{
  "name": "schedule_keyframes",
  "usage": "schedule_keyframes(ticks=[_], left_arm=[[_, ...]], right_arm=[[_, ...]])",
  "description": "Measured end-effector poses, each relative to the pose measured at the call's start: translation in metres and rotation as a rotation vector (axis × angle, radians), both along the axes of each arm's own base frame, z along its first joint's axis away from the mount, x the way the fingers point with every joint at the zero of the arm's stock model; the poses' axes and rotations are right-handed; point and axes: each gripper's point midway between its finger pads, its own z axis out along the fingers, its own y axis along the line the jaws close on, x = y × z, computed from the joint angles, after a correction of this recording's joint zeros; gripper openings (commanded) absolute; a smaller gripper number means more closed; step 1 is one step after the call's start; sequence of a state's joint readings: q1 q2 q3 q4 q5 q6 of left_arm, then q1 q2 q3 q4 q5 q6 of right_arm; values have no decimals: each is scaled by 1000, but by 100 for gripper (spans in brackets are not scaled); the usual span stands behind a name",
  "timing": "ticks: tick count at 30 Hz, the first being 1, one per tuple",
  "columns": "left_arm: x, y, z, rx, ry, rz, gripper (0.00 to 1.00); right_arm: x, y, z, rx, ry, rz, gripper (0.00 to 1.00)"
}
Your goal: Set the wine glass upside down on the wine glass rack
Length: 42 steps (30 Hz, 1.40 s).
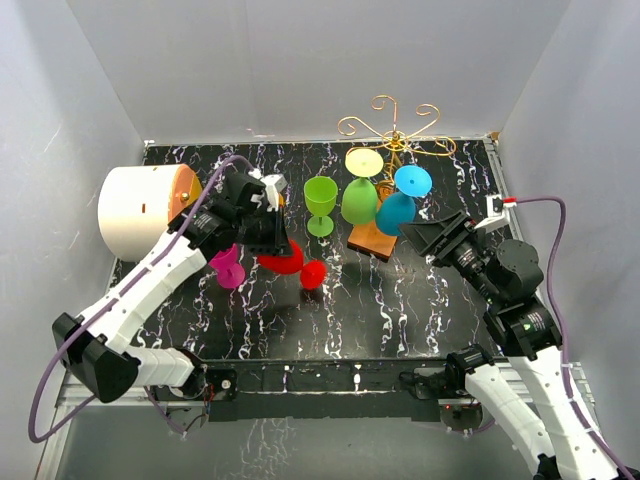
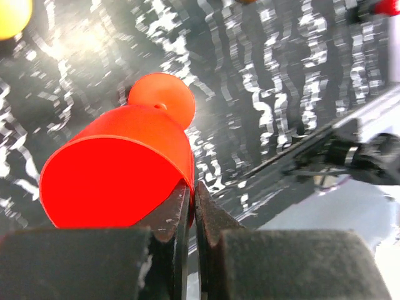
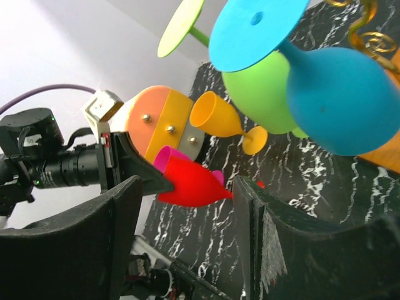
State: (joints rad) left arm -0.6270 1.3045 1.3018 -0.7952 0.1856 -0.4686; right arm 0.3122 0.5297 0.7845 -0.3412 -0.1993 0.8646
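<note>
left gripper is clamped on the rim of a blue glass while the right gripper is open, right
Only the colour is wrong: the left gripper is clamped on the rim of a red glass, as the left wrist view shows. The right gripper is open.

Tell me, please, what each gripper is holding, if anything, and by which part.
The left gripper pinches the red wine glass by its bowl's rim; the right gripper is open, holding nothing.
</note>
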Motion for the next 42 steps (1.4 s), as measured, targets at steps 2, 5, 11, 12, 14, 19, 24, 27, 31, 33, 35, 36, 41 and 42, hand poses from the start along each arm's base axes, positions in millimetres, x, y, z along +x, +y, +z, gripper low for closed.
schedule_keyframes(ticks=[2, 5, 11, 12, 14, 19, 24, 27, 31, 33, 35, 36, 41, 42], left_arm=[[2, -13, 17, -92, -35, -13, 0], [8, -32, 44, -223, -92, -28, 0], [17, -68, 72, -433, -154, -53, 0], [15, -76, 71, -462, -157, -61, 0], [7, -90, 63, -492, -153, -81, 0], [-13, -115, 54, -521, -159, -128, 0], [-20, -132, 64, -547, -241, -151, 0], [-28, -140, 62, -538, -274, -170, 0], [-37, -151, 63, -543, -320, -200, 0], [-36, -155, 65, -546, -344, -206, 0], [-35, -159, 66, -550, -363, -210, 0], [-34, -161, 66, -552, -368, -211, 0], [-38, -165, 62, -569, -381, -222, 0], [-39, -166, 60, -568, -380, -225, 0]], right_arm=[[-3, 5, 2, 19, 3, 30, 59], [-5, 10, 0, 34, 26, 61, 59], [-4, 18, -13, 57, 95, 94, 59], [-4, 18, -18, 66, 111, 93, 58], [-6, 18, -29, 98, 152, 84, 52], [-10, 8, -66, 225, 323, -14, 45], [-12, -1, -105, 350, 535, -139, 44], [-13, -4, -117, 390, 609, -186, 44], [-11, -9, -129, 416, 676, -250, 44], [-12, -11, -137, 422, 718, -279, 43], [-13, -13, -143, 435, 753, -307, 43], [-14, -14, -146, 446, 771, -321, 43], [-16, -18, -140, 542, 790, -355, 42], [-16, -18, -136, 567, 784, -356, 42]])
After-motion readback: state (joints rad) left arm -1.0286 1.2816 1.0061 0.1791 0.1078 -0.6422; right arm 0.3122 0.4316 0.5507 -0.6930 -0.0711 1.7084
